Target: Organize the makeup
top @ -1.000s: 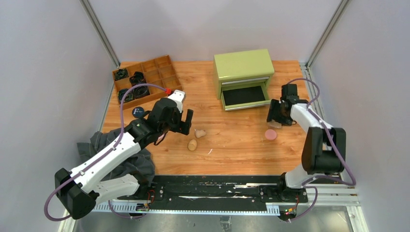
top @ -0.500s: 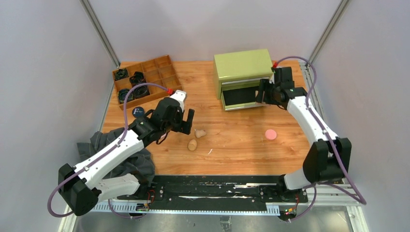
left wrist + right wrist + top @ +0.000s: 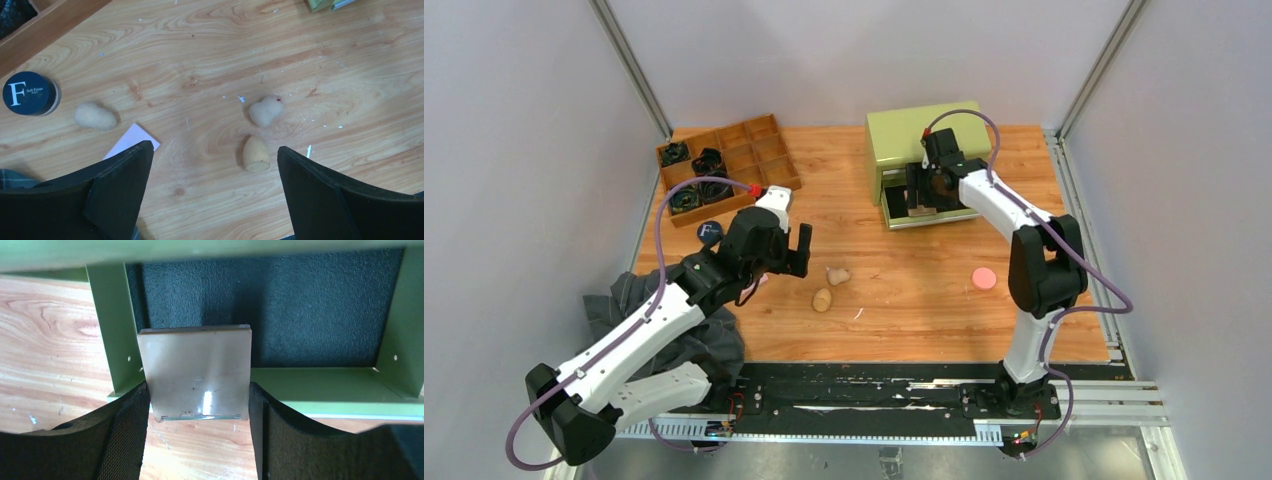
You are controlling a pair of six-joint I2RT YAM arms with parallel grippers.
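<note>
The right tool point(image 3: 199, 392) is clamped at a middling width on the tan square pad point(image 3: 195, 370), one finger against each side edge and the pad's broad face toward the wrist camera. It holds the pad over the front lip of the open drawer point(image 3: 325, 382) of the green cabinet point(image 3: 927, 135), close to the drawer's wall at the left of that frame, with the pad's far edge above the dark liner. The left tool point(image 3: 215, 150) stands wide apart with nothing between its fingers, hovering over the tabletop point(image 3: 210, 45). In its wrist view an egg-shaped sponge point(image 3: 255, 154) lies just inside the finger at the right of the frame, with a waisted sponge point(image 3: 265, 110) just above it, near but apart. A third sponge point(image 3: 95, 116) sits toward the left of that frame, outside the other finger, near the dark round compact point(image 3: 28, 93) marked "F" at the left edge. The pink round puff point(image 3: 984, 278) lies alone at the right of the overhead view, below the cabinet and well apart from both tools
</note>
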